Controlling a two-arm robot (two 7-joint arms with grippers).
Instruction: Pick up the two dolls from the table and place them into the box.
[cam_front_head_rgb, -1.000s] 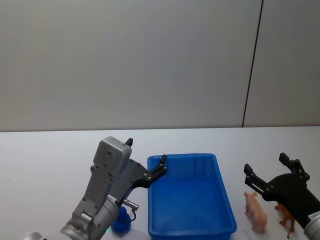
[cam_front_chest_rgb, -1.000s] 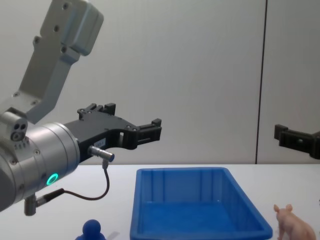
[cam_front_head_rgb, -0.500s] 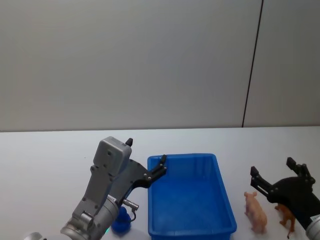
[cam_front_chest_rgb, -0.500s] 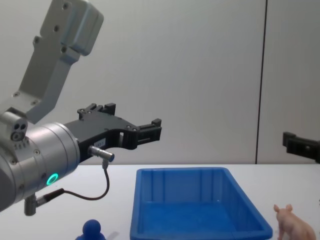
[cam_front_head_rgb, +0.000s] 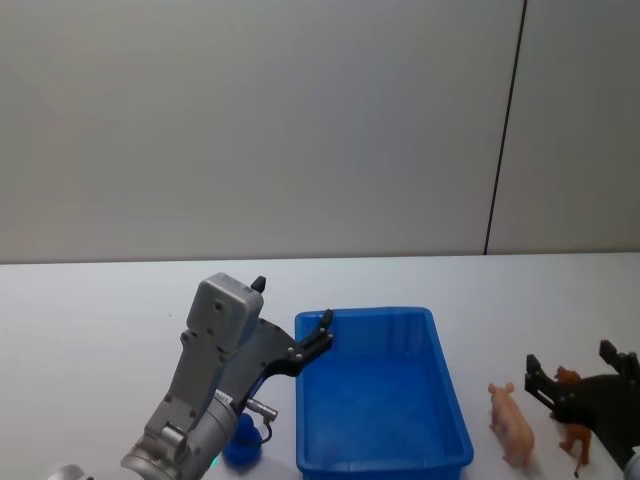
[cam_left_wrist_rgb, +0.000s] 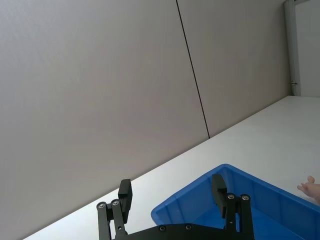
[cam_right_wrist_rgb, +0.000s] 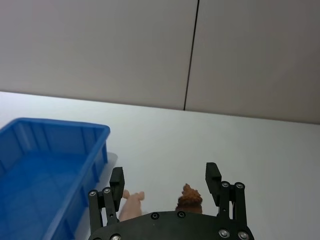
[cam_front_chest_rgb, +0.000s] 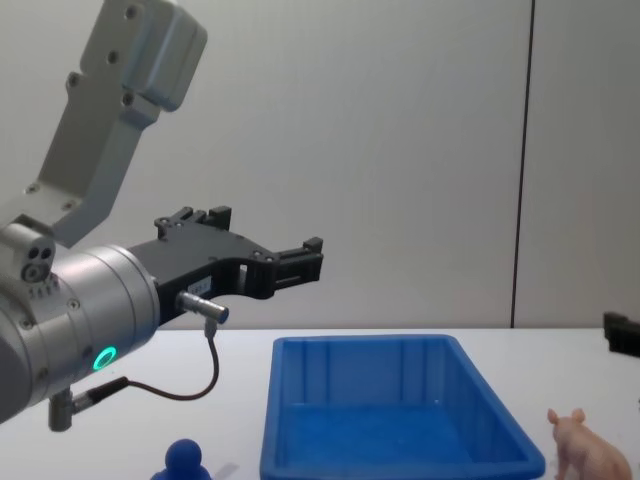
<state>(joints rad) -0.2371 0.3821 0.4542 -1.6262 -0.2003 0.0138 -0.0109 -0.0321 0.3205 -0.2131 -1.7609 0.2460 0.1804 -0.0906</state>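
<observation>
Locate the box (cam_front_head_rgb: 370, 312) at the middle of the bench (cam_front_head_rgb: 90, 320), with its long sides running away from the robot.

Find the left gripper (cam_front_head_rgb: 292, 303) raised above the bench, by the left rim of the box. Its jaws stand open and grip nothing. In the chest view it hangs well above the rim. The dark blue figure (cam_front_head_rgb: 240, 445) stands on the bench just left of the box's near left corner, below the left arm.

Find the pink pig (cam_front_head_rgb: 512, 425) on the bench just right of the box, near its near right corner. The brown animal (cam_front_head_rgb: 573, 435) stands just right of the pig, apart from it.

Note the right gripper (cam_front_head_rgb: 570, 357) over these two dolls, its jaws open and holding nothing. In the right wrist view the brown animal's head shows between the two jaws, and the pig shows there too, just inside the jaw on the box side. You cannot tell how far above the dolls the jaws hang.
</observation>
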